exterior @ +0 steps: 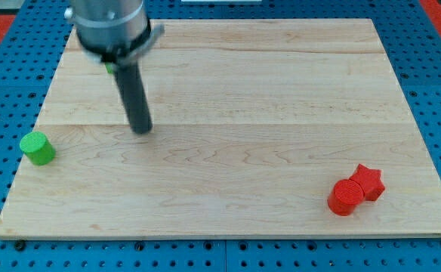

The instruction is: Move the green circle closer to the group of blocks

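The green circle [37, 148] stands at the view's left edge of the wooden board, on its own. The group is a red circle [346, 196] touching a red star [368, 182] at the view's lower right. My tip [141, 129] rests on the board up and to the right of the green circle, well apart from it and far left of the red blocks. A small bit of green [110, 68] shows behind the rod near its top; its shape cannot be told.
The wooden board [228, 98] lies on a blue perforated table [1, 60]. The arm's grey housing [113, 26] hangs over the board's upper left.
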